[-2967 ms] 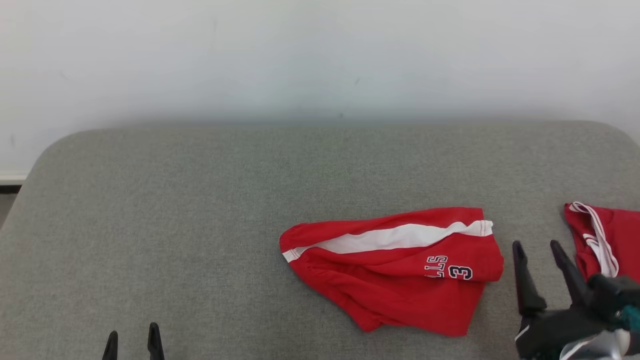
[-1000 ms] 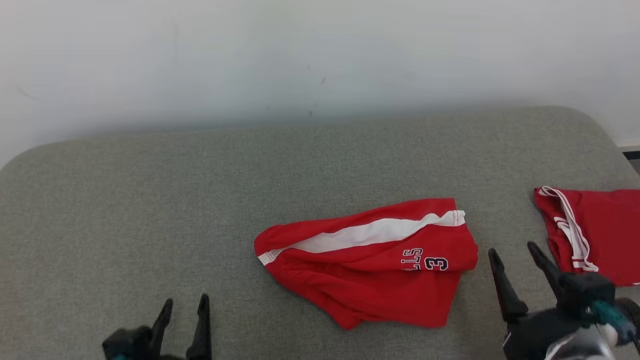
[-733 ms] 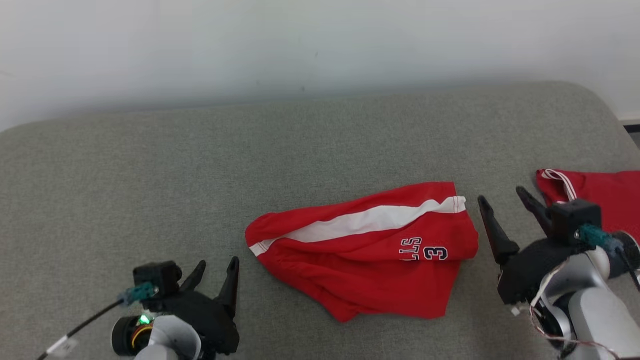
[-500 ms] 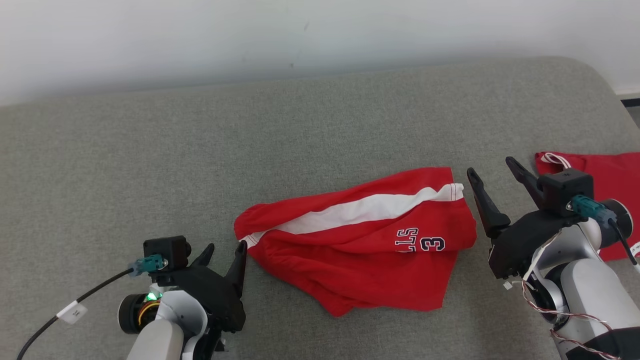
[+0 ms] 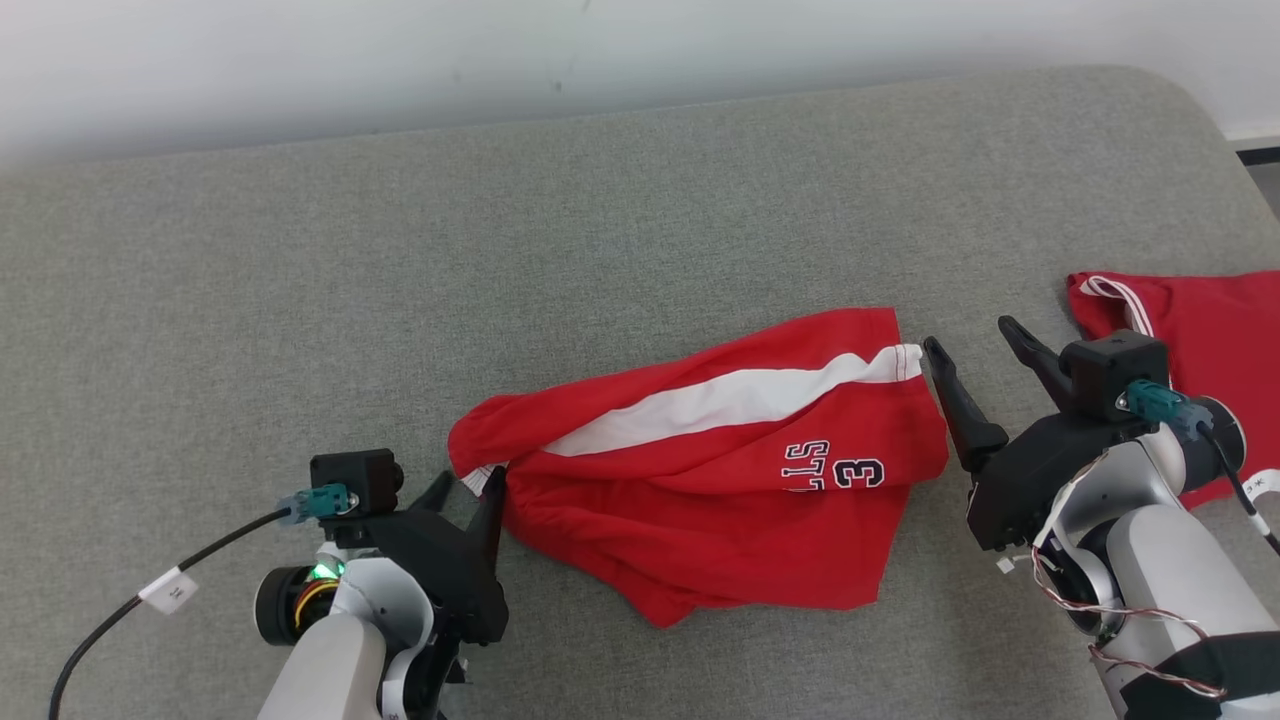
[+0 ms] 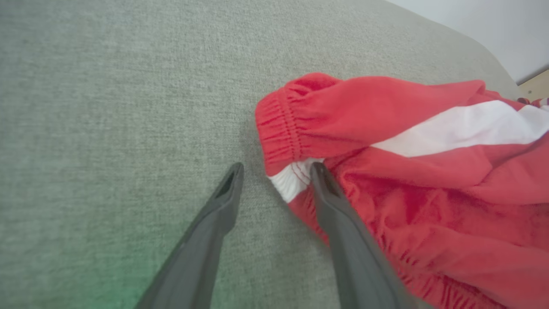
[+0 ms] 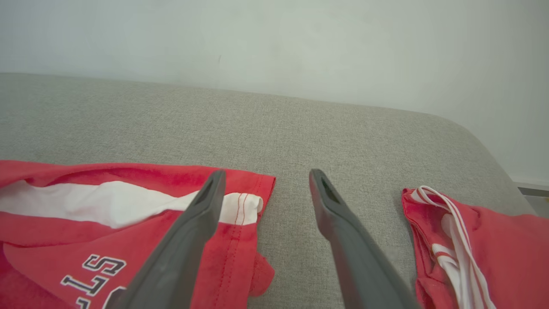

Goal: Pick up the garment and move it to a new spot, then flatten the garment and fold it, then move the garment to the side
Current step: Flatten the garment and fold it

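- On the grey surface (image 5: 300,250), centre-right: garment (image 5: 700,510), crumpled, white stripe (image 5: 720,400) up.
- At its waistband end: left gripper (image 5: 470,478), jaws apart, nothing held. Wrist view adds: white corner (image 6: 291,182) lies between the fingers, one finger over cloth.
- At its hem end: right gripper (image 5: 968,335), wide, empty. Wrist view adds: one finger overlaps the stripe's end.
- Far right: second garment (image 5: 1200,320), apart.
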